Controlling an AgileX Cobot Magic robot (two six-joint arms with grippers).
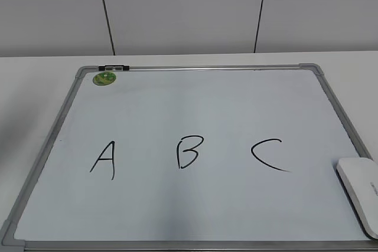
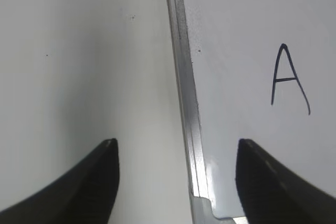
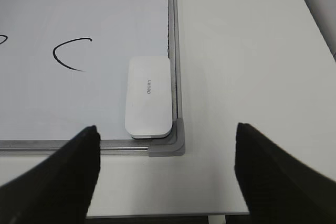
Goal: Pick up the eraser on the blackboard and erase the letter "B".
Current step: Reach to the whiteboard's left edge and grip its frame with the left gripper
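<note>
The blackboard (image 1: 195, 104) is a white board with a grey frame, lying flat on the table. The letter "B" (image 1: 189, 152) is drawn in black at its middle, between an "A" (image 1: 103, 160) and a "C" (image 1: 269, 154). The eraser (image 1: 360, 193) lies on the board's near right corner; it also shows in the right wrist view (image 3: 149, 97). My right gripper (image 3: 167, 153) is open and empty, above the table just short of that corner. My left gripper (image 2: 177, 156) is open and empty over the board's left frame (image 2: 186, 93), near the "A" (image 2: 289, 80). Neither gripper shows in the exterior view.
A round green sticker (image 1: 104, 78) sits at the board's far left corner. Bare white table (image 3: 247, 51) lies right of the board, with the table's near edge (image 3: 173, 214) just below my right gripper. A white panelled wall (image 1: 189, 10) stands behind the table.
</note>
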